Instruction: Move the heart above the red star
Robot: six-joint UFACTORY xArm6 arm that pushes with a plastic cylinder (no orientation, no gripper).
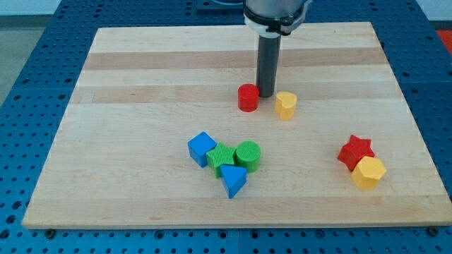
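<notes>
You are looking down at a pale wooden desk [141, 77] resting on a blue perforated base [28, 77]. Your tool is a straight dark rod with no jaws to open or close, and nothing is clamped on it; it comes down from the view's top, and your tip [266, 95] meets the desk slightly above the middle. The tip sits between two blocks: a red cylinder [248, 97] just beside it on the view's left, seemingly touching it, and the yellow heart [285, 104] near it on the view's right, with a thin gap showing. The heart is the task's block, and it lies well apart from the red star [354, 151], which rests low on the view's right. A yellow hexagon [368, 172] touches the star at its lower right side. Toward the view's bottom, left of centre, four blocks huddle together: a blue cube [201, 148] on the left, a green ribbed block [220, 156] whose shape you cannot make out, a green cylinder [248, 154] on the right, and a blue triangle [233, 180] below them.
</notes>
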